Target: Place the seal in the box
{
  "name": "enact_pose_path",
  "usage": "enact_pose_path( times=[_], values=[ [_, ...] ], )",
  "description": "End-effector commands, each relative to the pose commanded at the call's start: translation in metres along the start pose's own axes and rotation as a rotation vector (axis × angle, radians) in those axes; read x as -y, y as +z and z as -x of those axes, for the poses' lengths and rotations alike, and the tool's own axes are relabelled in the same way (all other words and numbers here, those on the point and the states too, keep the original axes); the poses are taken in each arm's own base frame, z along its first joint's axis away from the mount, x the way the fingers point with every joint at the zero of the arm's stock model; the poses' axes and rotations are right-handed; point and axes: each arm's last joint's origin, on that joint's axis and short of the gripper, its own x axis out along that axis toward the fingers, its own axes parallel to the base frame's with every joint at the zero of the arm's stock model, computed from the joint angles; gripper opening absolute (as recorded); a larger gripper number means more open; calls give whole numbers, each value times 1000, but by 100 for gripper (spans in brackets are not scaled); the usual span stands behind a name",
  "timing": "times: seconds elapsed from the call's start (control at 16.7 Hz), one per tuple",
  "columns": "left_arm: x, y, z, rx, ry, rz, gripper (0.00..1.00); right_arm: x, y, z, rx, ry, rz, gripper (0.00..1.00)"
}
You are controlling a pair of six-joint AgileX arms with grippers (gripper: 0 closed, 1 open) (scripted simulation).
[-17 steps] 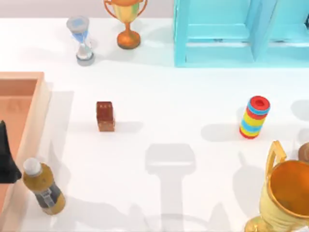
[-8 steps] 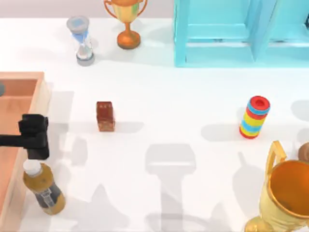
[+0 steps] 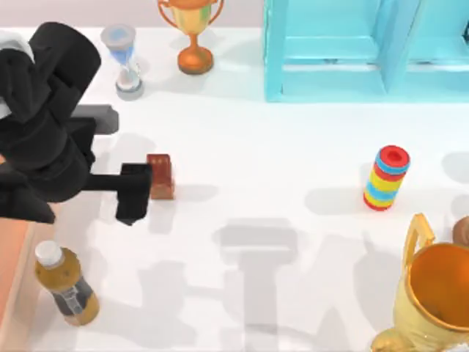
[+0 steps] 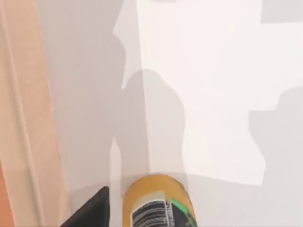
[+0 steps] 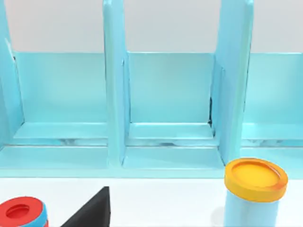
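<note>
Right now your left tool (image 3: 139, 192) sits just left of the seal (image 3: 160, 176), which stands upright on the table (image 3: 278, 147) right of the box (image 3: 16, 257); whether its fingers are apart you cannot tell, and the right arm is parked.

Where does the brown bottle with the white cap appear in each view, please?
Top view: bottle stands at lower left, beside the box wall.
Left wrist view: bottle is close to the same box wall.
Right wrist view: faces the turquoise shelf.
Shared landmark: the box wall.
</note>
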Motion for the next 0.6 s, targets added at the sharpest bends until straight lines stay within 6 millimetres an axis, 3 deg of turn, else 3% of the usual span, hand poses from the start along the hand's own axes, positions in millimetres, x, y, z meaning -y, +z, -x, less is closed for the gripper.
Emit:
enact_pose_path(
  times=[0.3,0.6],
  values=[
    [33,65,-22,-210,85,25,100,0,0,0,0,0,0,100],
    [55,117,-23,-169,93,56,100,0,0,0,0,0,0,100]
  ],
)
